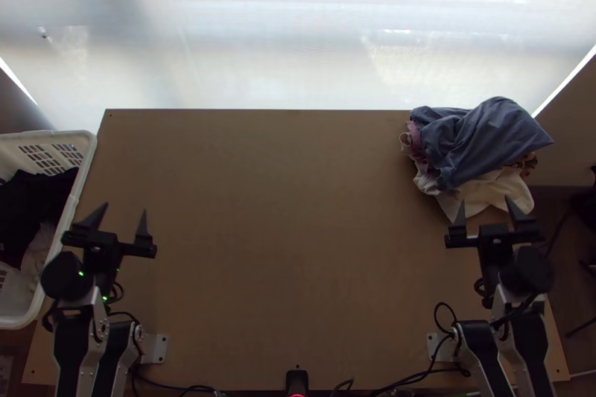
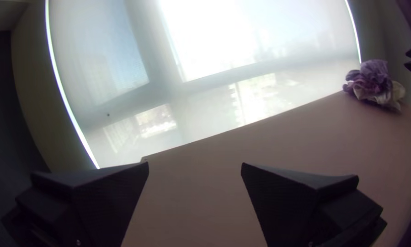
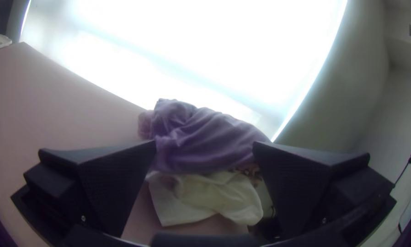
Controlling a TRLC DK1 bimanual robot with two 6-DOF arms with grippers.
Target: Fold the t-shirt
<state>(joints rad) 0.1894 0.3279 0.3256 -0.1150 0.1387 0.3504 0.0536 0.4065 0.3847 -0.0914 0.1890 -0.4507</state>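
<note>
Left gripper (image 1: 125,207) and right gripper (image 1: 485,199) had fingers apart. I judged it best to lift just one dark garment (image 1: 30,199) clear of the left-hand laundry basket (image 1: 77,187).

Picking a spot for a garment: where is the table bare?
The table is bare between the left gripper and right gripper, from the window side to the near-edge cables. Heaped clothes crowd the far right corner.
</note>
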